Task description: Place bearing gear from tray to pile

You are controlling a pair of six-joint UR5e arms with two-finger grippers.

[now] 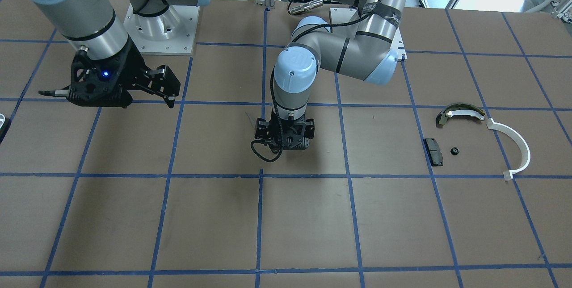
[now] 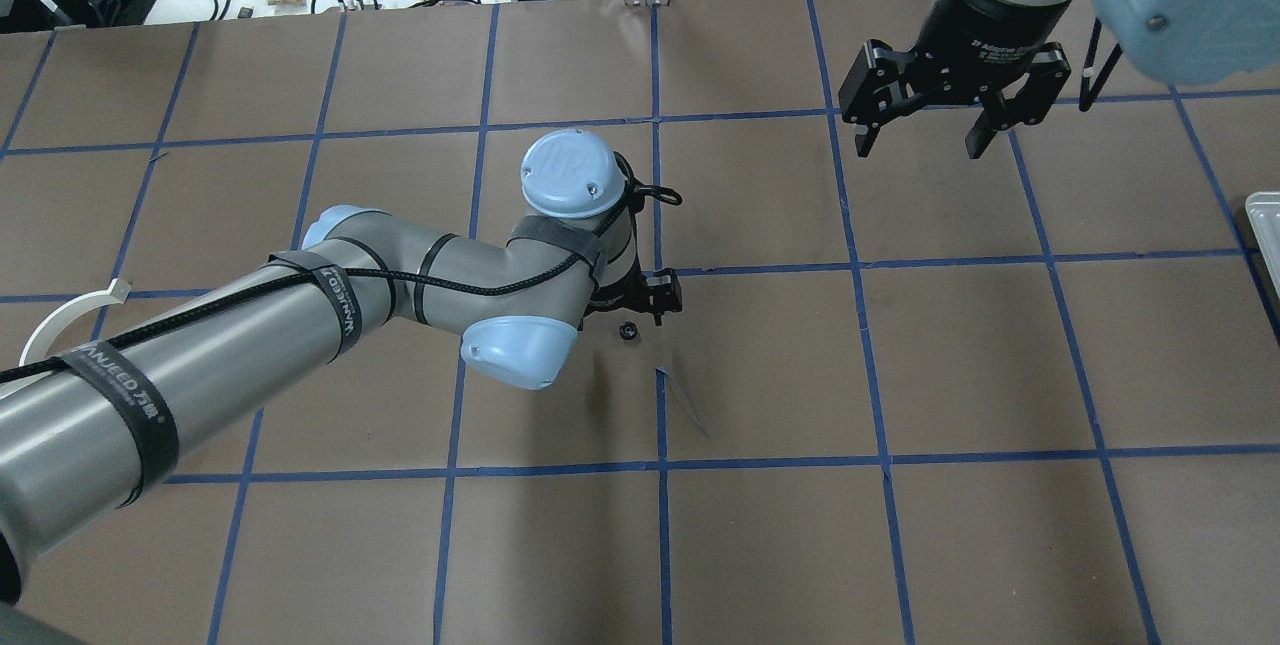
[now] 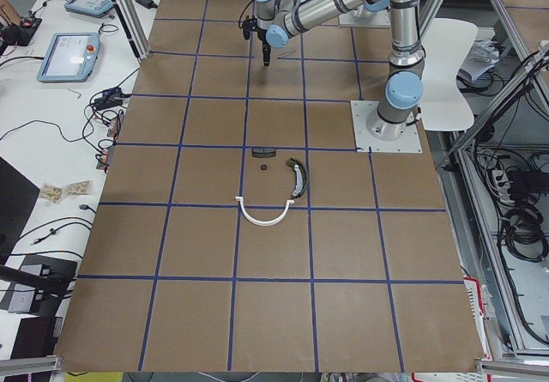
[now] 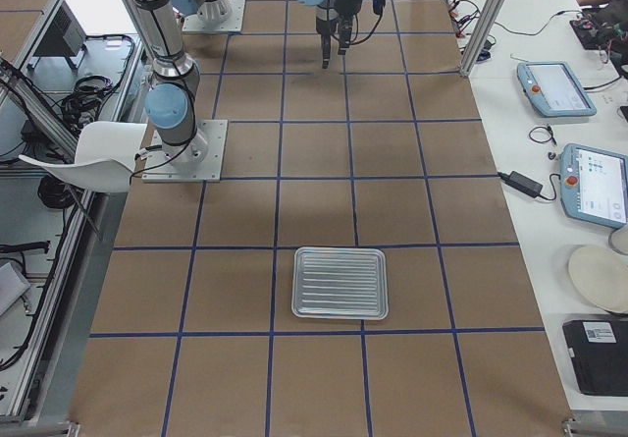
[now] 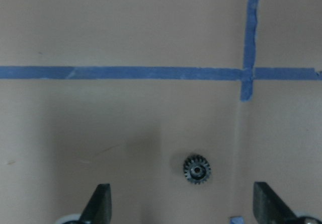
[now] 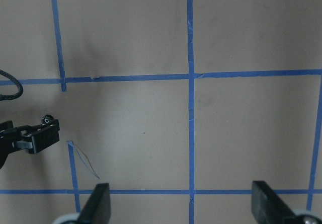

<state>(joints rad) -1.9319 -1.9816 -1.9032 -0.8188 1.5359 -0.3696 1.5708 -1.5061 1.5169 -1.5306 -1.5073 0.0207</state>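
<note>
A small black bearing gear point(image 5: 196, 169) lies flat on the brown table, near a blue tape crossing. It also shows in the overhead view point(image 2: 628, 330). My left gripper point(image 5: 183, 204) is open above it, with the gear between the fingers, a little right of centre. The pile lies far off: an olive-green shoe point(image 1: 460, 113), a white arc point(image 1: 514, 147), a black pad point(image 1: 433, 151) and a small black round part point(image 1: 455, 150). My right gripper point(image 2: 918, 150) is open and empty, above the table. The tray point(image 4: 340, 282) looks empty.
The tray's edge shows at the right side of the overhead view point(image 2: 1265, 225). A loose curl of blue tape point(image 2: 680, 400) lies close to the gear. The left arm's elbow point(image 2: 515, 350) is raised high, near its base.
</note>
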